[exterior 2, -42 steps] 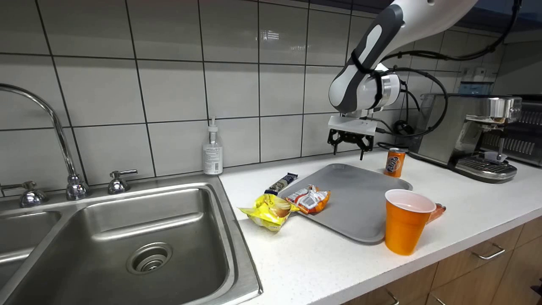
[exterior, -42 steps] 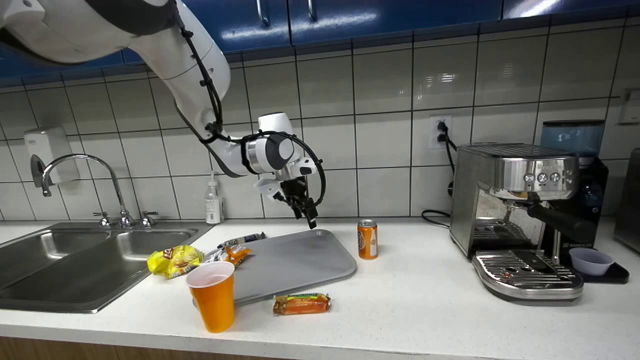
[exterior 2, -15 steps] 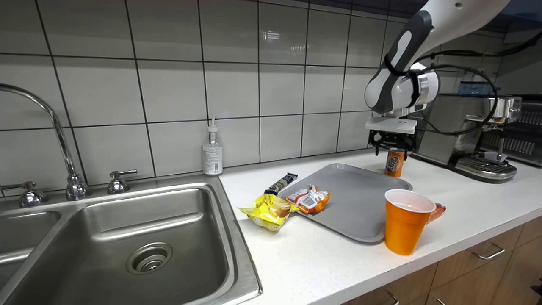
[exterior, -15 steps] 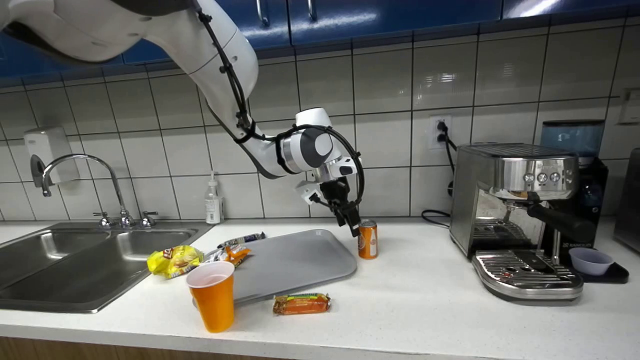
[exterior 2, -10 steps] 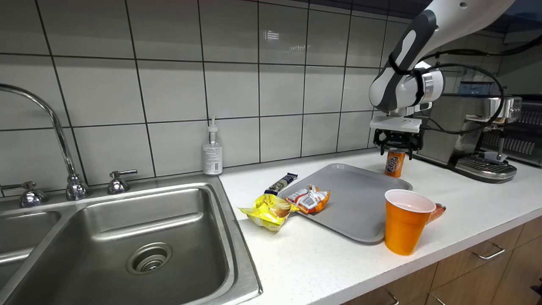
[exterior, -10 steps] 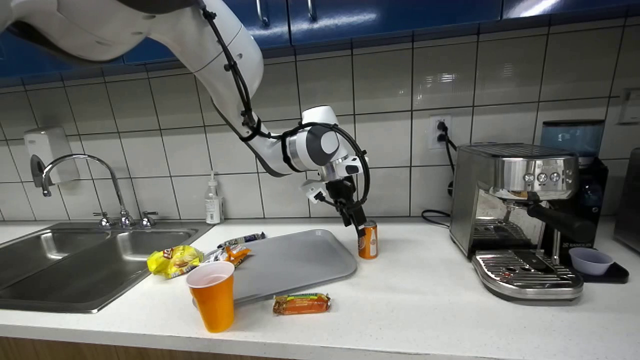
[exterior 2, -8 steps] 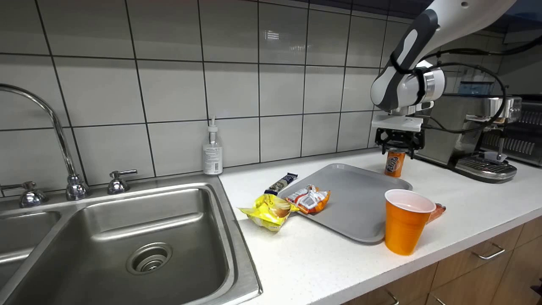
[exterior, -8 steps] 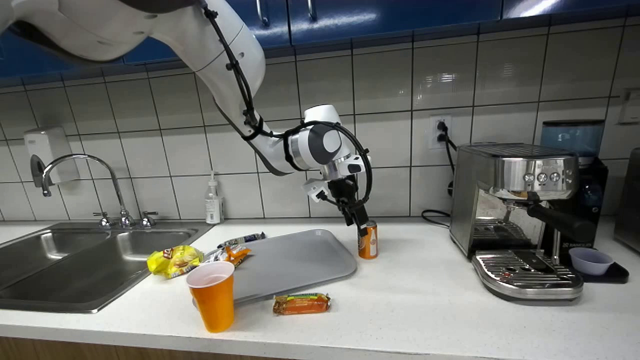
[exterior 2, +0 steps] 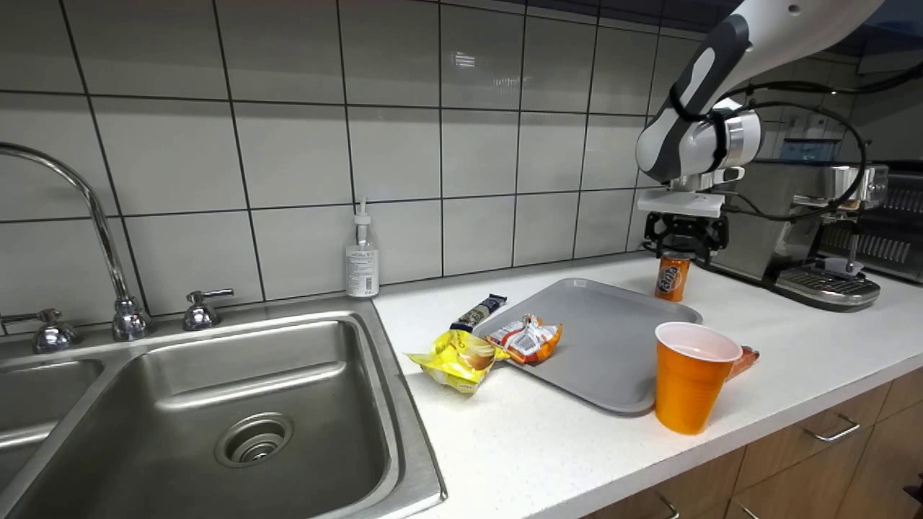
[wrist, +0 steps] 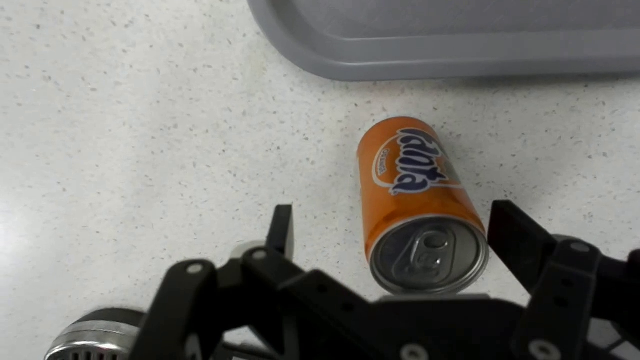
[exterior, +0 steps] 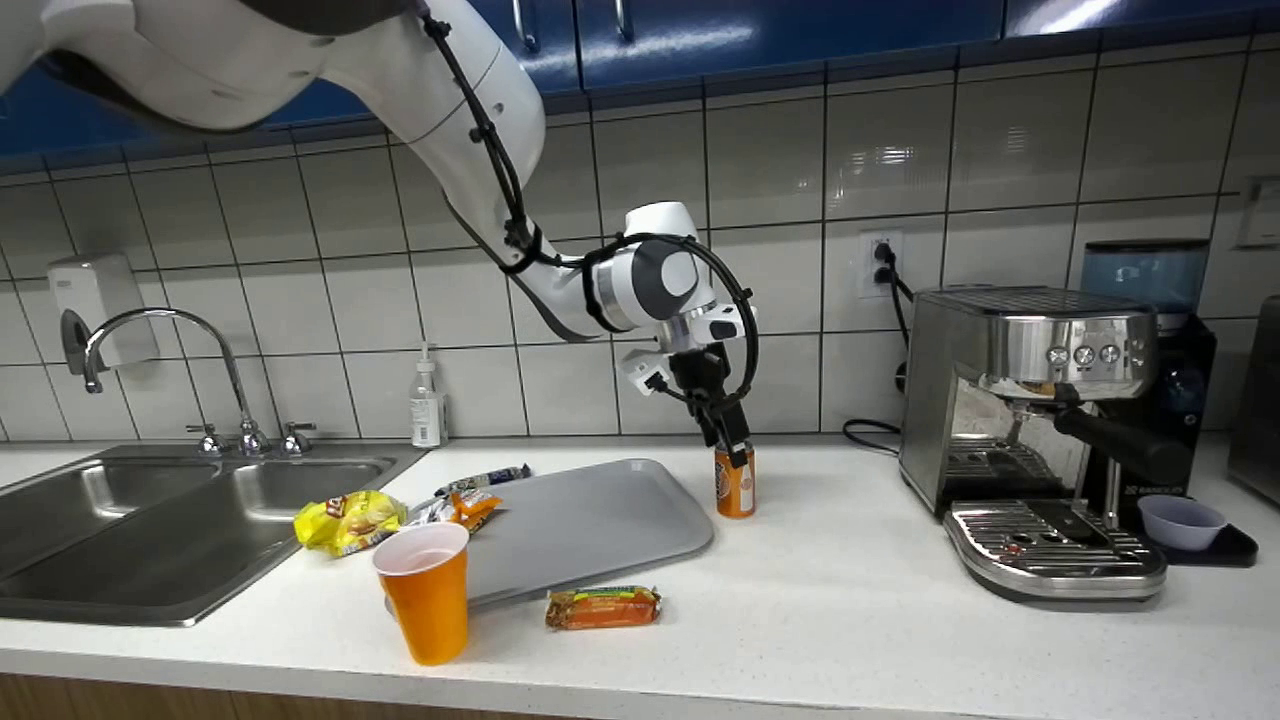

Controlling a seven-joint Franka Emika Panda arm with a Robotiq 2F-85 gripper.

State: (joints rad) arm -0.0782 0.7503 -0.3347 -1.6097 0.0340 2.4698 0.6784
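Fanta Orange can (wrist: 415, 200) beneath tool (wrist: 392, 215)

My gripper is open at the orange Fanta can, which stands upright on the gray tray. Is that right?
Not quite: the orange Fanta can stands on the white counter beside the gray tray, not on it; the wrist view shows counter between them. The gripper is indeed open at the can, which is upright.

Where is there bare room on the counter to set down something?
The widest bare patch of counter lies between the orange can and the coffee machine, reaching the front edge. Most of the gray tray is bare too. Crowded: the tray's end by the sink, with yellow packet, orange packet and cup; also the can's top, between open fingers.
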